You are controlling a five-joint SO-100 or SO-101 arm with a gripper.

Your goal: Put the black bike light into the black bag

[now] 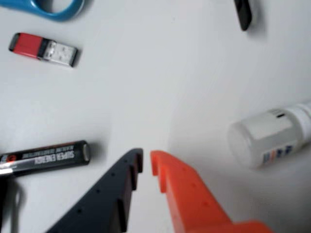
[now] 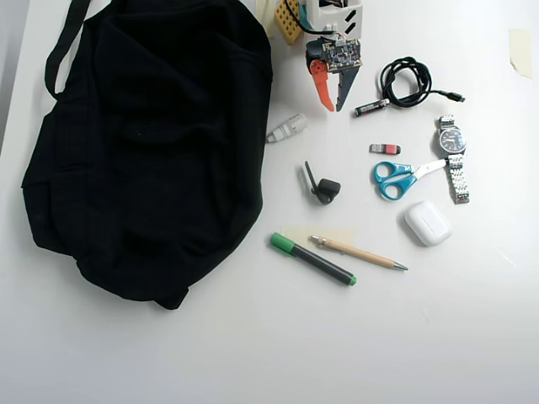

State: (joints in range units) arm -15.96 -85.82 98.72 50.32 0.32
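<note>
light (image 2: pixel 327 188): small, black, rounded, lying on the tabletop (image 2: pixel 253 353) just right of the bag (image 2: pixel 143 143) and apart from it; a thin strap (image 2: pixel 308 177) juts up-left from the body in the overhead view.
light in wrist view: only a dark sliver (image 1: pixel 243 13) at the top edge, probably the strap; body out of frame.
weight: judged very light; little squeeze needed to lift.
stiffness: body looks like hard plastic, rigid; strap looks thin and bendy, likely to flop or slip if pinched alone.
surface: smooth rounded corners, so likely slippery under a skewed pinch.
hold: best across the body's two flatter sides, centred, not on the strap; strap left trailing.
lens: not made out here; pressing on a face is worth avoiding.
pincer (image 2: pixel 329 105): released, jaws a little parted with nothing between them, poised over bare tabletop above the light in the overhead view, well apart from it.
pincer in wrist view (image 1: pixel 146 161): orange and dark fingers with a narrow gap, a battery (image 1: pixel 46 158) to the left and a white cylinder (image 1: pixel 272 138) to the right.
neighbours: scissors (image 2: pixel 400 178) right of the light, marker (image 2: pixel 312 259) below it; room enough for a clean descent.
bag: soft, slumped flat; opening not discernible, so the drop may need a found mouth.
</note>
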